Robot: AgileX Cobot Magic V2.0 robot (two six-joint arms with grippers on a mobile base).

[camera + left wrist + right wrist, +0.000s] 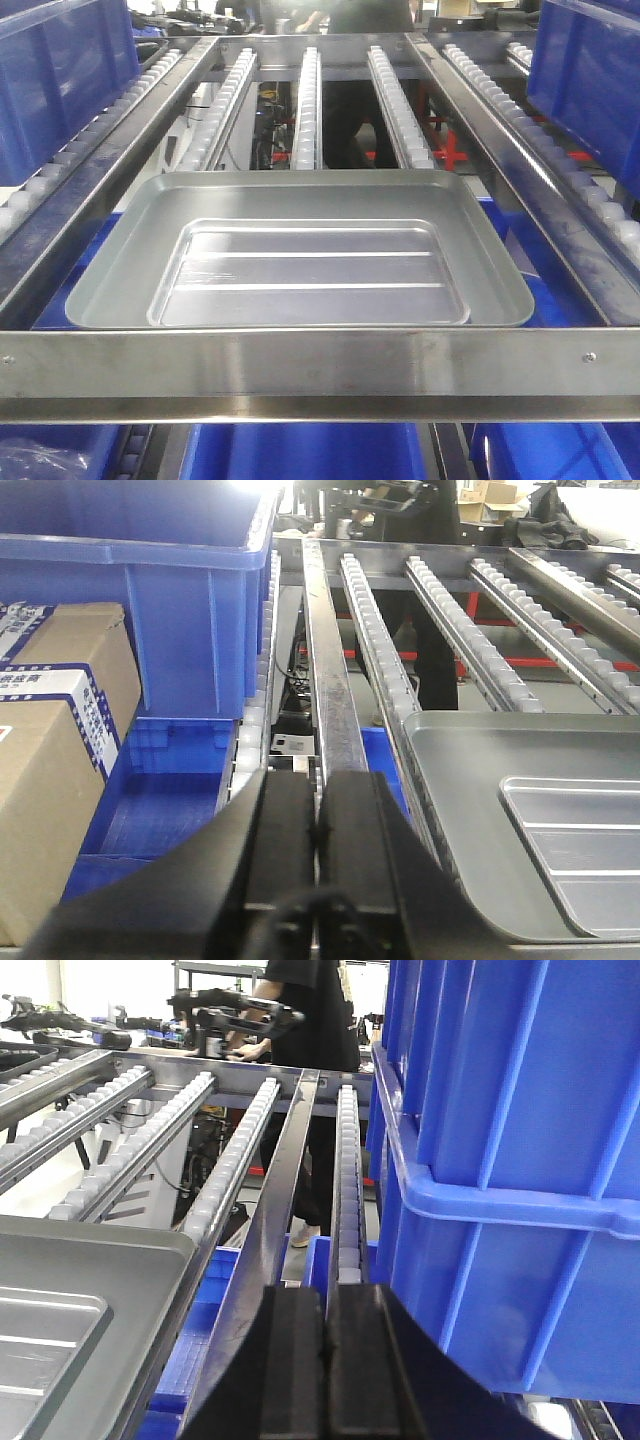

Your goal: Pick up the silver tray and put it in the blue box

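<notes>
We find the tray (pixel 300 200) lying flat on the roller rails (pixel 307 100), near edge at the steel crossbar (pixel 320 355), untouched. The left gripper (pixel 318 825) and right gripper (pixel 325 1350) have jaws pressed together, holding nothing. A blue box (pixel 500 1160) stands just beside the right gripper.

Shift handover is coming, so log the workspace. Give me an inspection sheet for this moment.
Surface: steel roller-rail rack, several parallel lanes.
Job's things: matte silver rectangular metal tray lies flat on the rails, not gripped; blue ribbed plastic crates flank it on the side lanes.
Clutter: brown cardboard boxes beside the left crate.
Grippers: left claw shut, empty; right claw shut, empty.
Cables: black ones visible beneath the rails.
Surroundings: person in black standing behind the rack.
</notes>
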